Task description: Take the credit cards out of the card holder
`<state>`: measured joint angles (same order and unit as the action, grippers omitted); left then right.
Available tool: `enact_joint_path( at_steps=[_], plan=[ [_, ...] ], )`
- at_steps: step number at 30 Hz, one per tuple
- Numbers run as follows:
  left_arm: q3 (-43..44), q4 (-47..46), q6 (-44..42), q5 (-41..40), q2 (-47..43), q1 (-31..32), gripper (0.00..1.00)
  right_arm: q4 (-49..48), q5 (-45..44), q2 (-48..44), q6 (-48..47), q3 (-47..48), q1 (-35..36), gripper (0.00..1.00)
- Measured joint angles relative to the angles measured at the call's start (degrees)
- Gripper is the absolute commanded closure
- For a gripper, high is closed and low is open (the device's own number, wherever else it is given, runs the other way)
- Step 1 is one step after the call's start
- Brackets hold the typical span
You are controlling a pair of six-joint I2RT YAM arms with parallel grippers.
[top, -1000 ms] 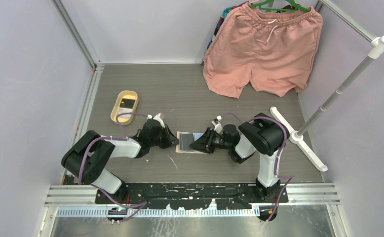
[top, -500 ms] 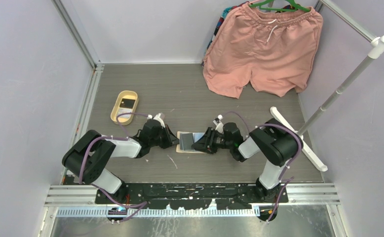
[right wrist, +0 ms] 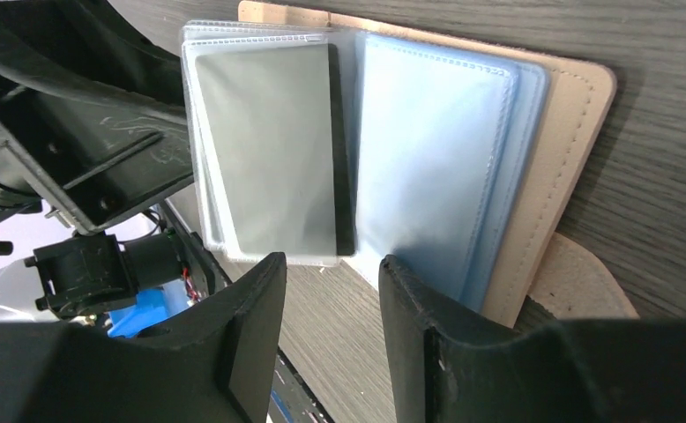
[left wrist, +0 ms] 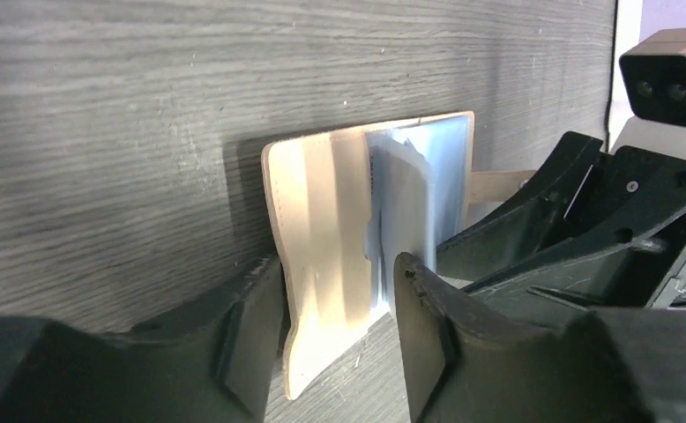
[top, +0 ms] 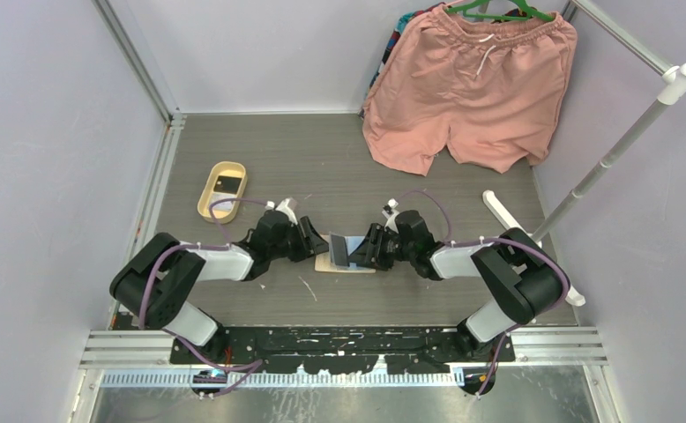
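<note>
left gripper (left wrist: pixel 335 264): fingers (left wrist: pixel 251 335) wide apart, both over the left end of the card holder (left wrist: pixel 317 238). Its beige cover lies flat on the table (left wrist: pixel 101 132) beneath them. Can't tell whether either pad actually presses on it. Pale blue sleeves fan out by the finger at the view's right.

right gripper (right wrist: pixel 331 262): fingers (right wrist: pixel 414 326) apart with a narrow gap and nothing in it. The holder lies open just beyond the tips. A grey card (right wrist: pixel 264 150) with a dark edge strip sits in a clear sleeve, ahead of the finger at the view's left. The sleeve's lower edge is just short of the tips. Blue sleeves are ahead of the other finger, with the snap tab (right wrist: pixel 577 286) outboard of it.

Top view: both grippers point at each other, tips near, holder between them. The tray (top: pixel 209 196) is well apart, behind the left fingers, with a dark card (top: pixel 227 183) in it. The pink shorts (top: pixel 472 88) hang far beyond the right fingers.
</note>
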<state>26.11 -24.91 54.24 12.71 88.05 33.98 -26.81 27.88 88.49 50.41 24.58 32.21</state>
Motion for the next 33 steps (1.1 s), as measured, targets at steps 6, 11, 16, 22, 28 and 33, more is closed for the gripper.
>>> enact_joint_path(
  at_steps=[6,11,16,22,28,33],
  plan=[
    [1.99,3.41,-1.07,-2.73,-3.63,0.35,0.0,0.04,-0.07,0.0,-0.37,-0.02,0.02,0.5],
    [3.72,15.52,-3.89,-8.66,-8.63,-0.83,0.0,0.09,-0.04,0.0,-0.72,-0.02,0.02,0.5],
    [3.78,28.96,-7.61,-12.37,-15.56,-7.91,0.0,0.63,0.04,0.0,-1.05,0.28,0.02,0.5],
    [6.34,42.36,-13.44,-14.25,-22.32,-21.62,0.0,0.85,0.31,0.04,-1.79,0.48,0.02,0.5],
    [16.61,48.11,-19.98,-14.23,-18.47,-31.23,0.11,0.66,1.16,0.52,-2.1,0.61,-0.04,0.5],
    [27.1,50.49,-27.12,-15.12,-11.96,-33.0,0.17,0.5,1.77,0.72,-2.21,0.66,-0.09,0.5]
  ],
)
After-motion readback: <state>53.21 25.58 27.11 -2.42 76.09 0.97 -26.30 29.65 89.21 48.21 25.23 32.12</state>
